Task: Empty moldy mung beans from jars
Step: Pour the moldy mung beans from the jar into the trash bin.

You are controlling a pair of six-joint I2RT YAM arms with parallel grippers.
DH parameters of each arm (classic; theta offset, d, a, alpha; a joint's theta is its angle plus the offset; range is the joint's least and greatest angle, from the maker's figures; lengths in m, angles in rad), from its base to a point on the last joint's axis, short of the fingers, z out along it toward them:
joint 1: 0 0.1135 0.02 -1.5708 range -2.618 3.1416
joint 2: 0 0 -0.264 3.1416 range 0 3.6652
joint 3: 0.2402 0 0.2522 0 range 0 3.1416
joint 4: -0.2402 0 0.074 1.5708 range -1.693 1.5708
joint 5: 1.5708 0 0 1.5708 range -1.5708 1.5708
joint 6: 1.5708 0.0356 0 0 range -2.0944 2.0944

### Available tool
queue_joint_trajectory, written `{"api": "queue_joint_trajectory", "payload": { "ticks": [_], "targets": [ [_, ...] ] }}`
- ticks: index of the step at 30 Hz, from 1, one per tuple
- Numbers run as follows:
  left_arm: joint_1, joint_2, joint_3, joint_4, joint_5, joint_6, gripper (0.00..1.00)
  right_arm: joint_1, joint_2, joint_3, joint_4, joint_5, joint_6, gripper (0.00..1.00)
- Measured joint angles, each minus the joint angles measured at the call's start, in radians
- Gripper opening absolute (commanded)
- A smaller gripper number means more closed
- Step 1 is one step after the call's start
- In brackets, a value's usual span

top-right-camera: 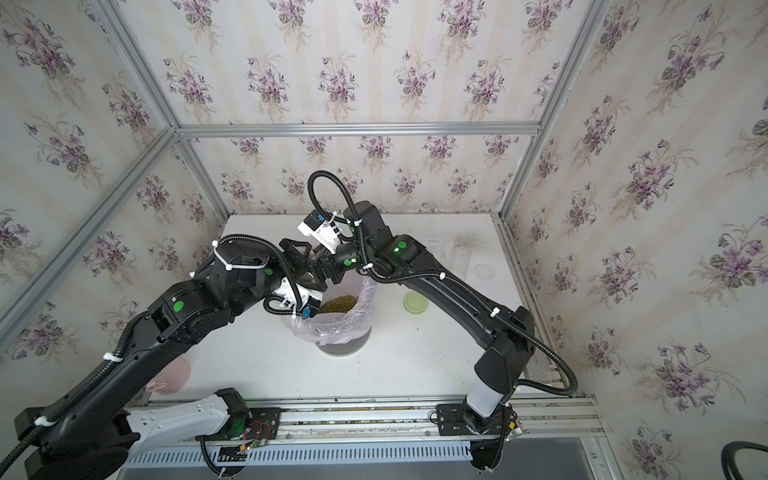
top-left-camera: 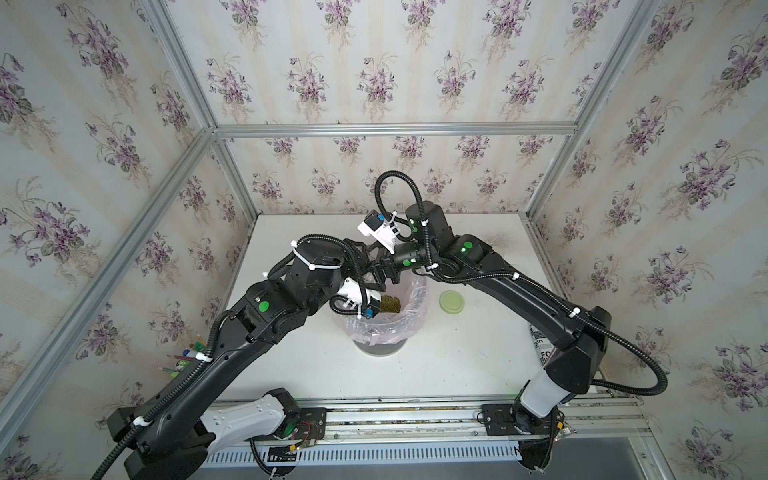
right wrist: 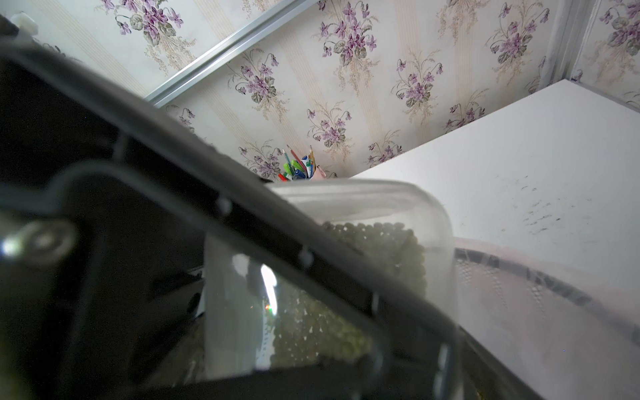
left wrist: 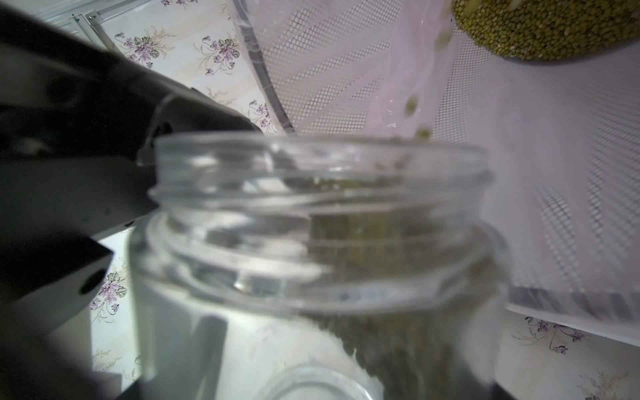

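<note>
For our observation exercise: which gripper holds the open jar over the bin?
The left gripper: the jar sits in its jaws, mouth toward the bin. The right gripper is only beside the jar; its grip is unclear.

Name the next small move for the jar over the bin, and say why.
Probably tilt the jar slightly steeper: mung beans lie inside it, and only a few are dropping past its rim into the pink-lined bin.

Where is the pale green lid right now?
In both top views the pale green lid lies flat on the white table, just to the robot's right of the pink-lined bin, not touching it.
</note>
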Motion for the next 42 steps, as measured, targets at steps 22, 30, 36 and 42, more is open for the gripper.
{"api": "queue_joint_trajectory", "payload": {
  "ticks": [22, 30, 36, 42],
  "targets": [
    [0.000, -0.003, -0.024, 0.029, 0.001, -0.015, 0.18, -0.002, -0.011, -0.011, -0.005, 0.033, 0.009, 0.31],
    [-0.002, -0.010, -0.038, 0.051, 0.009, -0.013, 0.54, -0.002, -0.037, -0.047, 0.026, 0.048, 0.023, 0.26],
    [-0.004, -0.005, -0.040, 0.082, 0.013, -0.014, 1.00, -0.001, -0.053, -0.060, 0.052, 0.052, 0.048, 0.24],
    [-0.005, -0.004, -0.040, 0.099, 0.007, -0.015, 1.00, -0.002, -0.062, -0.062, 0.059, 0.071, 0.056, 0.23]
  ]
}}
